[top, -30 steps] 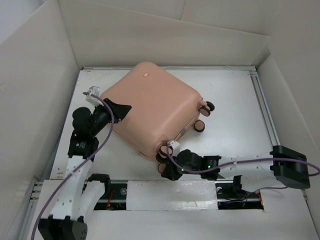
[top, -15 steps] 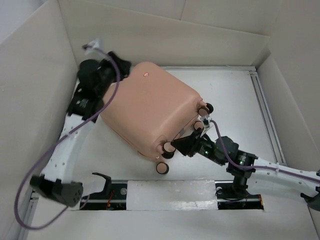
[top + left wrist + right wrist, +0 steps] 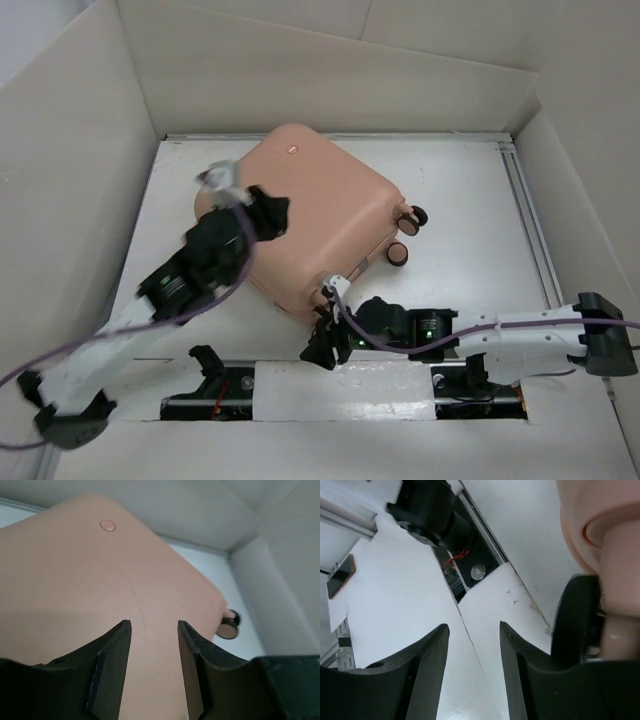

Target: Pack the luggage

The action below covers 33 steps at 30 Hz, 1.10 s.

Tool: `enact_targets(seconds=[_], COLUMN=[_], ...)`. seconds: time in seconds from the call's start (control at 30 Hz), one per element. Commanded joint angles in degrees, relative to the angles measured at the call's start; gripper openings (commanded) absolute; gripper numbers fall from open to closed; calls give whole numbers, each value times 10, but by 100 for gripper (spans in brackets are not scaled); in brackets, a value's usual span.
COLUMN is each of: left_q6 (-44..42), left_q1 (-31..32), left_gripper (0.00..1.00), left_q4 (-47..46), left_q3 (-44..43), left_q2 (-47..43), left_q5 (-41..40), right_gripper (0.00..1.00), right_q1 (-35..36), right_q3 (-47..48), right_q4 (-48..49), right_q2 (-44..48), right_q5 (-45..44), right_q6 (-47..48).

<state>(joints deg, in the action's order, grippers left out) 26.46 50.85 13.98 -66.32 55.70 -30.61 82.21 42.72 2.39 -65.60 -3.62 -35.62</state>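
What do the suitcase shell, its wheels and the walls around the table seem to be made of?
The luggage shell looks like hard moulded plastic, matte peach-pink: smooth, with rounded corners. Its wheels seem black rubber or plastic with pink hubs. The walls look like pale board, perhaps cardboard, creased at folds.

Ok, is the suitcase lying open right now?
No, the luggage lies shut, its peach outer shell facing up with no black lining showing.

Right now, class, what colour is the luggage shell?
The luggage is plain peach-pink, seen best in the top view.
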Motion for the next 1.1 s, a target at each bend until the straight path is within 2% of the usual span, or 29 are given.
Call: enact_targets(seconds=[0.0,0.03,0.13,0.27,0.47,0.53,0.63,0.7,0.8,0.87,0.93,0.97,1.0,1.07], left_q6=[97,120,209,307,336,316,310,303,303,303,303,303,296,296], left_q1=[4,4,4,4,4,4,9,9,9,9,9,14,14,14], left_gripper=[38,38,37,37,36,36,36,36,36,36,36,36,36,36], left_q4=[-19,6,39,85,69,17,-38,-54,-86,-111,-130,-146,-165,-174], left_q3=[95,156,239,373,416,427,443,448,462,482,498,505,513,513], left_q2=[-194,-226,-318,-372,-325,-313,-296,-288,-288,-311,-323,-323,-311,-288], left_q5=[-39,-45,-39,-48,-71,-45,-12,6,55,86,100,105,113,118], right_gripper=[51,52,52,52,52,52,53,53,49,43,31,29,21,19], right_q1=[1,1,-14,-78,-174,-199,-199,-175,-115,-83,-37,-24,-10,2], right_q3=[32,32,32,13,4,4,-3,-26,-87,-119,-166,-179,-195,-195], right_q4=[40,40,46,68,82,82,82,66,58,58,81,111,127,154], right_q2=[-20,-20,-14,22,41,41,52,68,129,170,178,178,153,118], right_q5=[-48,-69,-161,-184,-162,-138,-97,-90,-138,-160,-197,-203,-203,-219], right_q6=[13,5,5,-8,9,9,9,3,-35,-65,-80,-88,-88,-88])
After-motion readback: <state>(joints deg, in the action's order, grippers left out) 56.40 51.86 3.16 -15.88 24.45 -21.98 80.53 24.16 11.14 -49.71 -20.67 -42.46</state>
